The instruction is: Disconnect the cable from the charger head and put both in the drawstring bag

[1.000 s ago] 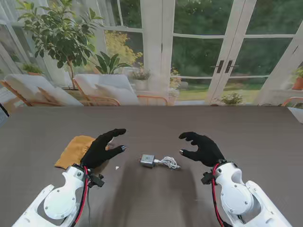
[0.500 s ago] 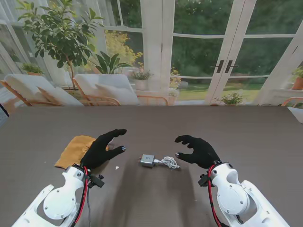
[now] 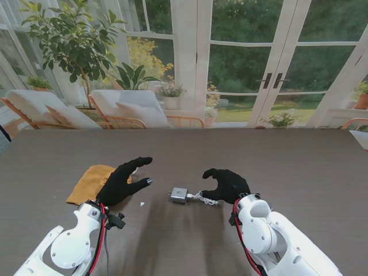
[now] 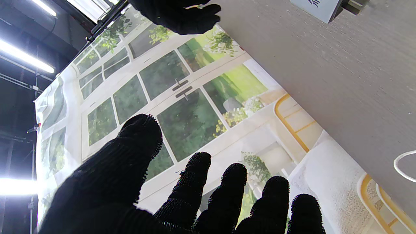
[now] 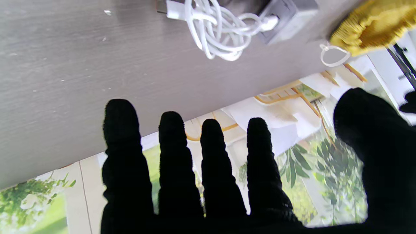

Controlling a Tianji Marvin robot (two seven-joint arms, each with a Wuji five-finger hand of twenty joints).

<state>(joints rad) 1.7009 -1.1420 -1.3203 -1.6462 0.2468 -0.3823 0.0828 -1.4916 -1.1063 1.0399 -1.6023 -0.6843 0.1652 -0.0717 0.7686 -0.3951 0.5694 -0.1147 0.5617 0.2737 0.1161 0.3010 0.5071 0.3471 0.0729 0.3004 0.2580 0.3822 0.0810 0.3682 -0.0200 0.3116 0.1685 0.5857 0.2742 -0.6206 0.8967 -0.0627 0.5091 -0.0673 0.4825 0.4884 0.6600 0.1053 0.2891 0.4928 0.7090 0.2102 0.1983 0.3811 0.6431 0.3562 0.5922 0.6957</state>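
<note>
garden windows back a dark desk [image 3: 299, 167]. near the middle lies the charger [image 3: 179, 195], its white cable [image 3: 206, 199] plugged in and bunched in a loose coil on its right. the right hand [image 3: 226, 185] hovers just beside the coil, fingers spread and holding nothing, probably placed to take the cable end. the left hand [image 3: 122, 180] hangs wide and empty left of the charger, likely ready to brace it. partly under that hand, further left, the yellow bag [image 3: 91, 183] lies flat, waiting for both parts.
</note>
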